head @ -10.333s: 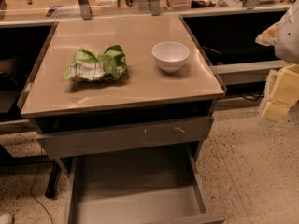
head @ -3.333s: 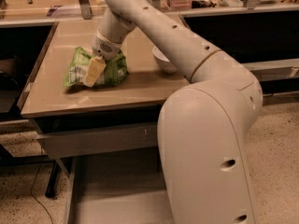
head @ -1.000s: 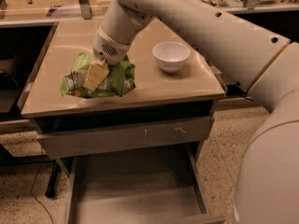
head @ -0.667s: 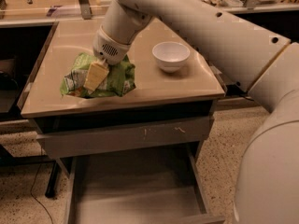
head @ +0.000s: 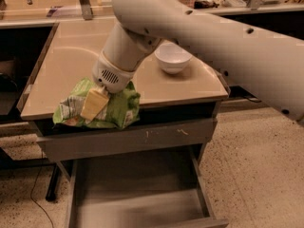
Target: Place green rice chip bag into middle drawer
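The green rice chip bag [head: 116, 109], crumpled bright green with a white printed panel, hangs at the front edge of the beige counter, over the shut scratched drawer front. My gripper [head: 94, 104] is shut on the bag, its pale yellow finger across the bag's face. The white arm comes down to it from the upper right. The middle drawer [head: 137, 194] stands pulled open below, with a plain grey floor and thin side walls. It holds nothing.
A white bowl [head: 173, 58] stands on the beige counter [head: 66, 61] at the right rear. The grey drawer front with pale scratch marks [head: 128, 139] is shut, above the open drawer. Dark shelving stands to the left, speckled floor [head: 256, 165] to the right.
My gripper has carried the bag forward, from the middle of the counter to its front edge, above the open drawer. The bowl has not moved.
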Motion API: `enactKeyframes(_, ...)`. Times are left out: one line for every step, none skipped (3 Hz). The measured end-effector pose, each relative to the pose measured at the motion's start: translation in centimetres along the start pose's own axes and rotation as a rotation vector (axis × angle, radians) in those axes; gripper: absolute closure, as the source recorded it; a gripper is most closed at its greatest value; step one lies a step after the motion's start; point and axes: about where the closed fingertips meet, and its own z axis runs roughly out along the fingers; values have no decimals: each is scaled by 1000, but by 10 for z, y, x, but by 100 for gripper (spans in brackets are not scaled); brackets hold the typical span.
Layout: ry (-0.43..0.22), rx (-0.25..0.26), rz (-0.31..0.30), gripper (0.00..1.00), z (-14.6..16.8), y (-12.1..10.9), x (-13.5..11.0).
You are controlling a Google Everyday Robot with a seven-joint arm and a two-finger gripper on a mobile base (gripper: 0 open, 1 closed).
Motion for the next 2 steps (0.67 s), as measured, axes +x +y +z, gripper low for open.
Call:
enactKeyframes(-4,-32,72,100,17,41,25)
enactKeyframes(-36,-59,145,100,43,70,57)
